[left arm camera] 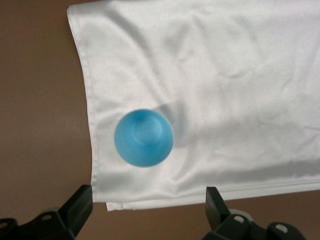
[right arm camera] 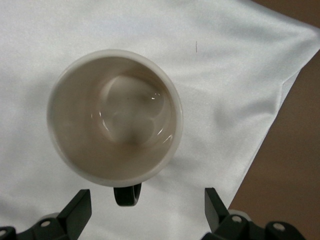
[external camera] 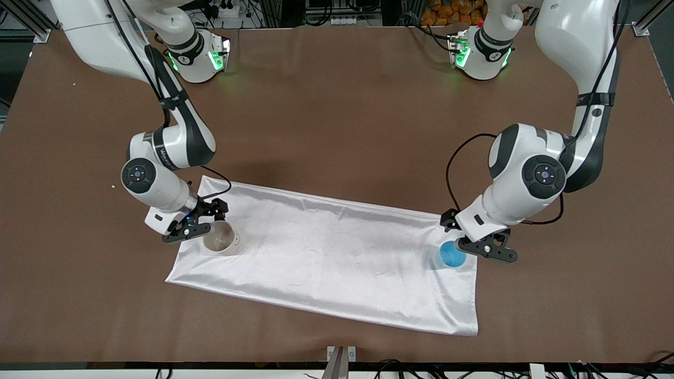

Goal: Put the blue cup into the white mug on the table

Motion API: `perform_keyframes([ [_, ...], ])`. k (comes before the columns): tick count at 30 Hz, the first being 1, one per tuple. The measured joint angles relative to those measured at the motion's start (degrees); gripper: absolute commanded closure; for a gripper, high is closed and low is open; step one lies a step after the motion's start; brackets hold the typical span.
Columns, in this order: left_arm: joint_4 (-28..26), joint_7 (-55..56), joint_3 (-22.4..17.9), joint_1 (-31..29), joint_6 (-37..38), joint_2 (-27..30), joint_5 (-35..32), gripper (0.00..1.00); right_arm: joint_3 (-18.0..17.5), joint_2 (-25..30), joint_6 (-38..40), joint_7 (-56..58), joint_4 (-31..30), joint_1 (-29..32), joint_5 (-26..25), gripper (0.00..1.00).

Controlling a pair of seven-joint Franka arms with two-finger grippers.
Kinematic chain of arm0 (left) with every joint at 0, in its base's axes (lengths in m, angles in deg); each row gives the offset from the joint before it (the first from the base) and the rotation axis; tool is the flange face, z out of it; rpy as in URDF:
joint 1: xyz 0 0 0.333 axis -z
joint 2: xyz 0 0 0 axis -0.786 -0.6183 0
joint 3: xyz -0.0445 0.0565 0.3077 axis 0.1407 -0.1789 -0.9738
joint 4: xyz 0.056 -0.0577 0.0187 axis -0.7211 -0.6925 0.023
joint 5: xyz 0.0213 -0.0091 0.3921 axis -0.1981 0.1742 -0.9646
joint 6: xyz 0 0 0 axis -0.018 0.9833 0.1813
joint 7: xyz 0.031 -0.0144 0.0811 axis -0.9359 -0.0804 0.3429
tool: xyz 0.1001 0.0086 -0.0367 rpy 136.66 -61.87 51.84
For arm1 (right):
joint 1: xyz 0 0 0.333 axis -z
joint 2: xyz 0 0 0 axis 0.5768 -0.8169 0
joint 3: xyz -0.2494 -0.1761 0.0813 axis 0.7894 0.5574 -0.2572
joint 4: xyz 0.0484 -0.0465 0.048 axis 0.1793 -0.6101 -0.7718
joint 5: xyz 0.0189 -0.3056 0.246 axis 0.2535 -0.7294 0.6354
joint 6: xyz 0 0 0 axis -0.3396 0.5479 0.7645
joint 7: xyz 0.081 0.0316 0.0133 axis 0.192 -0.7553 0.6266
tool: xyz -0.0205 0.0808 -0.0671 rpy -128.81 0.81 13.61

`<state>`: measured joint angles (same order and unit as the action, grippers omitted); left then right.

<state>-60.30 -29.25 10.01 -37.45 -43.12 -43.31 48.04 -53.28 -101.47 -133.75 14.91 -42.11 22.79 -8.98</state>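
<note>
Item: blue cup (external camera: 452, 256), lower right of frame; looks light, slick, thin-walled. I'd pinch its rim. Left gripper (left arm camera: 148, 207) spread above it; right gripper (right arm camera: 147, 210) spread over white mug (right arm camera: 115, 117).

even overhead light; the white cloth (external camera: 337, 258) glares softly, the blue cup (left arm camera: 144, 138) casts a faint shadow, wrist views slightly soft.

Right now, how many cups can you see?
2. The blue cup stands on the white cloth toward the left arm's end; the white mug toward the right arm's end.
</note>
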Motion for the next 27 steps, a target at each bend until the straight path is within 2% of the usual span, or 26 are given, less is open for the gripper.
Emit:
perform_keyframes([
  [14,0.1,-0.1,0.0,1.3,-7.0,-4.5,0.0,0.00,0.0,-2.7,-6.4,0.0,-0.1,-1.4,0.0,0.00],
  [15,0.2,-0.2,0.0,1.3,-7.3,-4.8,0.0,0.00,0.0,-3.1,-7.0,0.0,-0.1,-1.4,0.0,0.03],
  [17,0.5,-0.4,0.0,1.3,-7.5,-5.3,0.0,0.00,0.0,-3.6,-7.9,0.0,-0.1,-1.4,0.0,0.22],
  [18,0.7,-0.5,0.0,1.4,-7.6,-5.5,0.0,0.00,0.0,-3.8,-8.2,0.0,0.0,-1.4,0.0,0.40],
  [19,0.9,-0.6,0.0,1.4,-7.7,-5.8,0.0,0.00,0.0,-3.9,-8.5,0.0,0.0,-1.4,0.0,0.53],
  [23,1.5,-1.0,0.0,1.5,-8.4,-7.0,0.0,0.00,0.0,-4.1,-9.0,0.0,0.0,-1.5,0.0,0.89],
  [25,1.6,-1.2,0.0,1.6,-9.0,-7.6,0.0,0.00,0.0,-4.1,-9.2,0.0,0.0,-1.5,0.0,1.00],
  [27,1.7,-1.6,0.0,1.6,-9.5,-8.4,0.0,0.00,0.0,-4.1,-9.2,0.0,0.1,-1.6,0.0,1.00],
])
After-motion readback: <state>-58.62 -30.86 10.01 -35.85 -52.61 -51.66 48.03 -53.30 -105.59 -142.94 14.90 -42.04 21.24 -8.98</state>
